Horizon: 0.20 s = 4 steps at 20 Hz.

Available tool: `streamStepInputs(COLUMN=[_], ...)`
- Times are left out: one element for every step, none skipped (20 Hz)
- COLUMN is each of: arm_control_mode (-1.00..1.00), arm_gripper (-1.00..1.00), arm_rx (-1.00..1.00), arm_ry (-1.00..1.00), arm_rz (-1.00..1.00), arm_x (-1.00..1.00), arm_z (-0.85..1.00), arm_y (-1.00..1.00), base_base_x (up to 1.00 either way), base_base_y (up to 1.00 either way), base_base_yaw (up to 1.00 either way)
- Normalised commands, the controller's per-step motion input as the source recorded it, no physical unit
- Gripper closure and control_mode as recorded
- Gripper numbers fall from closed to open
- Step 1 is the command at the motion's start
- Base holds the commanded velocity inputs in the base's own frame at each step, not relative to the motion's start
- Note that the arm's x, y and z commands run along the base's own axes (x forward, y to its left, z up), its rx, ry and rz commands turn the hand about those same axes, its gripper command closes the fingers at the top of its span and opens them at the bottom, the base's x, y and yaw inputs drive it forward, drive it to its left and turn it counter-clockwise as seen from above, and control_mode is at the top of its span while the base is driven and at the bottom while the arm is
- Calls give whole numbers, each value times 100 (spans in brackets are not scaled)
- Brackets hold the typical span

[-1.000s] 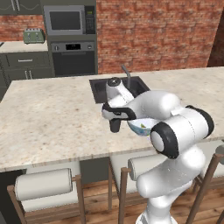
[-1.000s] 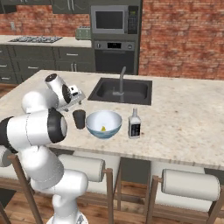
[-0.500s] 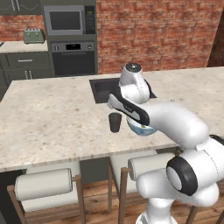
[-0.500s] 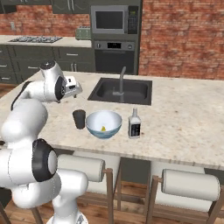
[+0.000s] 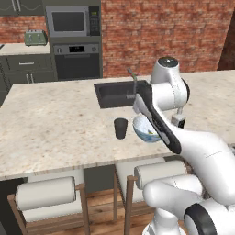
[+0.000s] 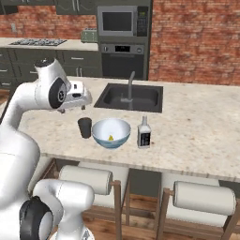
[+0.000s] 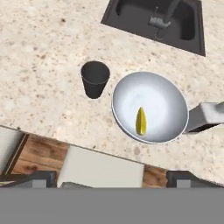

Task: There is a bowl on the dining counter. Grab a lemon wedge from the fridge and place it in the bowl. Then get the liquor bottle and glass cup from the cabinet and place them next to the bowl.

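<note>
Open counter (image 7: 39, 52) left of cup (image 7: 95, 78); bowl (image 7: 162, 94) close right.

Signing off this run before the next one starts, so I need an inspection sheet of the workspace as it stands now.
Surface: speckled dining counter, sink set in it.
Job's things: bowl holds lemon wedge; dark glass cup stands on one side of it, liquor bottle on the other, both upright.
Clutter: nothing seen.
Pincer: pincer open, empty, raised above the counter.
Cables: nothing seen.
Surroundings: stools at the counter, oven and microwave behind, brick wall.
</note>
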Motion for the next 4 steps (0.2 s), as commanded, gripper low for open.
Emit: streamStepInputs(arm_control_mode=[-100,-100,-100,-100], arm_gripper=[-100,-100,-100,-100], arm_rx=[0,0,0,0], arm_ry=[10,9,9,8], arm_rz=[-21,-20,-19,-19], arm_x=[-100,-100,-100,-100], arm_z=[47,44,40,35], arm_y=[-67,-66,-64,-64], base_base_x=[0,0,0,0], base_base_y=[0,0,0,0], base_base_yaw=[0,0,0,0])
